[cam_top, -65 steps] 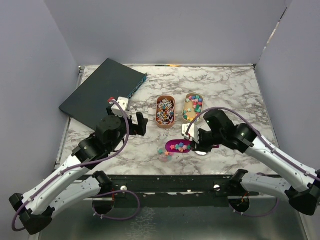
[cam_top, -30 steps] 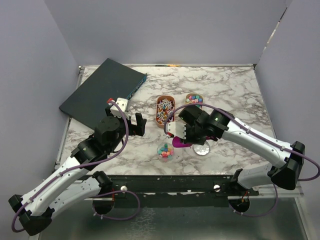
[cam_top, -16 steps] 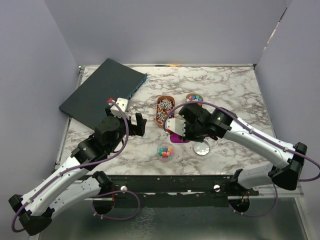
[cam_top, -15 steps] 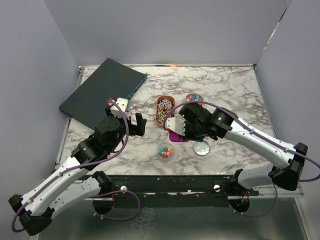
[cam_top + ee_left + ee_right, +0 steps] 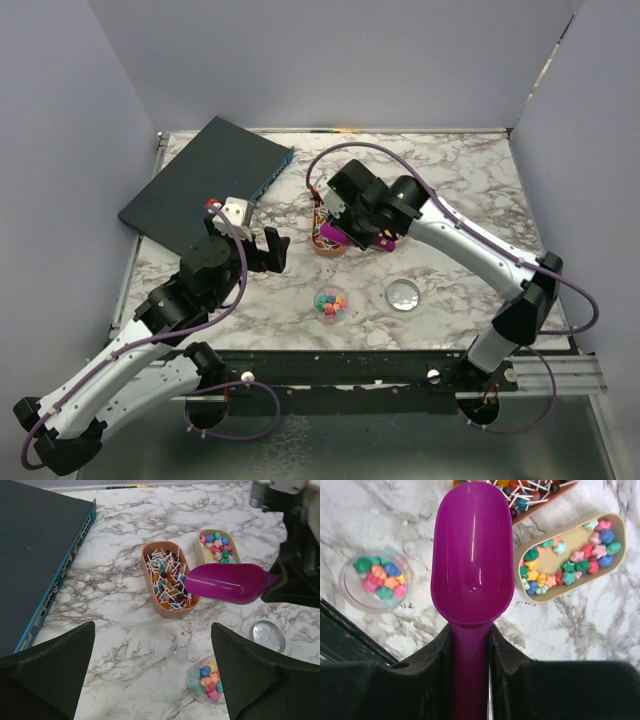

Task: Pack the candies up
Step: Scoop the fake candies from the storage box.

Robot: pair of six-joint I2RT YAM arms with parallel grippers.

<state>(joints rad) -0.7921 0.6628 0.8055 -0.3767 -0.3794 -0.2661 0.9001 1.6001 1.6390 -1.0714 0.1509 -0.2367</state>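
Bright star candies fill a small clear cup (image 5: 331, 302), also in the left wrist view (image 5: 207, 677) and the right wrist view (image 5: 375, 577). More of them lie in a beige tray (image 5: 220, 545) (image 5: 570, 560). An orange tray (image 5: 167, 577) (image 5: 327, 246) holds the dark, orange and white pieces. My right gripper (image 5: 350, 226) (image 5: 470, 635) is shut on the handle of an empty purple scoop (image 5: 472, 555) (image 5: 227, 582), which hangs over the near end of the orange tray. My left gripper (image 5: 266, 252) (image 5: 152, 630) is open and empty, left of the cup.
A round clear lid (image 5: 403, 294) (image 5: 268, 636) lies right of the cup. A dark flat box (image 5: 205, 185) (image 5: 35, 555) lies at the back left. In the top view my right arm hides the beige tray.
The right arm tipped the scoop's candies into the cup, then swung the empty scoop away from the cup and back to the orange tray. The left arm shifted slightly.
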